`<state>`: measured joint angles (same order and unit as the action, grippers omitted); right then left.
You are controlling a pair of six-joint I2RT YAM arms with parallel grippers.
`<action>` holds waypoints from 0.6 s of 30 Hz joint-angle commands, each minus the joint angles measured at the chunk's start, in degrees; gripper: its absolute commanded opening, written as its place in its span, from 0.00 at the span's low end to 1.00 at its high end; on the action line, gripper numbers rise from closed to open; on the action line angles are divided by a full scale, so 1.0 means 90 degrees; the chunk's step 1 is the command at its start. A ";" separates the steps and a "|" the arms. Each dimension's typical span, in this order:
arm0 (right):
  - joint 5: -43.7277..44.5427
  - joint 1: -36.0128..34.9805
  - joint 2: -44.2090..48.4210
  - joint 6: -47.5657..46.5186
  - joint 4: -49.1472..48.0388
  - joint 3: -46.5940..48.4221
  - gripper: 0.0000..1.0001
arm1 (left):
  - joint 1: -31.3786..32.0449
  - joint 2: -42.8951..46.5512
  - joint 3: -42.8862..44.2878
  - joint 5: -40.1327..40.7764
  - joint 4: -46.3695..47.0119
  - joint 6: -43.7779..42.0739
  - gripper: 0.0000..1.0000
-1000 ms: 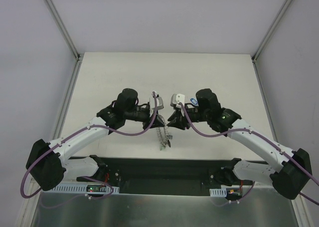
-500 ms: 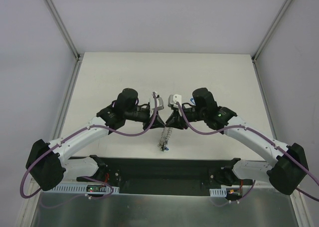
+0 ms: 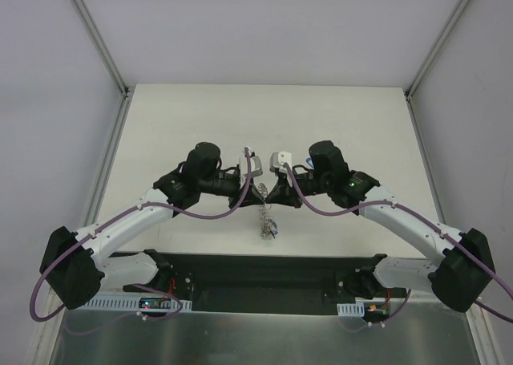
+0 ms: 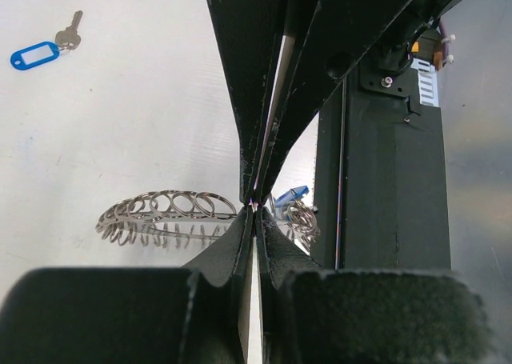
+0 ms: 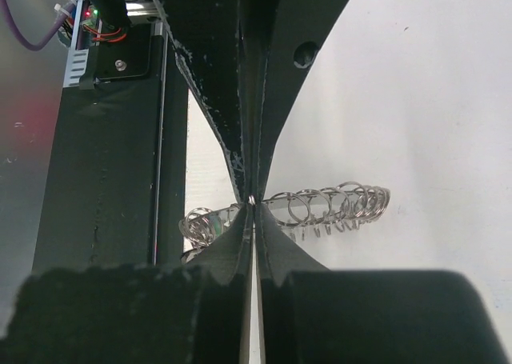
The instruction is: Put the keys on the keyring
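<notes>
both arms meet in the middle of the off-white counter (image 3: 200,116), tip to tip. the left tool (image 4: 254,218) is pressed together, and from its own wrist cam it's pinching the wire of the big silvery-grey metal keyring (image 4: 164,214), the floppy one made of coiled loops. the ring runs off to one side of the fingertips as a row of round loops with its shadow on the counter under it, and a smaller bunch of loops sits on the other side of the tips. right beside that bunch there's a small blue plastic key tag (image 4: 290,196), touching or tangled in the loops, can't tell which.

the right tool (image 5: 253,210) is pressed together too, with its tip on the same spot of the ring where the left one has it. whether it really has the wire between its fingers or just sits against it, i can't tell from these views.

in the overhead cam the keyring trails from where the two tips meet toward the arm bases, between the two arms.

there's also a loose small silver key with a blue oval plastic tag (image 4: 34,56) lying flat on the counter, well apart from the ring and from both tools.
</notes>
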<state>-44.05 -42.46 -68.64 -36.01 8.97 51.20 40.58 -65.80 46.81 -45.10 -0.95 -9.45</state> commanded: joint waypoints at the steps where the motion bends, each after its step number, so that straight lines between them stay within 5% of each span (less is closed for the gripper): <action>1: -0.0213 -0.0038 0.0010 0.0026 -0.0420 0.0034 0.01 | 0.0071 0.0299 0.0395 0.0196 0.0340 0.0142 0.00; 10: 0.0373 -0.0038 0.0624 0.0436 -0.1298 -0.0503 0.01 | 0.0071 0.0992 -0.0306 0.1308 0.0964 0.0386 0.33; 18: 0.0802 -0.0038 0.1122 0.0875 -0.2080 -0.0981 0.01 | 0.0023 0.1774 -0.1947 0.2237 0.3776 0.1518 0.52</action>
<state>-38.20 -42.59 -62.37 -31.14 -0.36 43.83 40.58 -50.98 34.46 -30.65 17.78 -2.83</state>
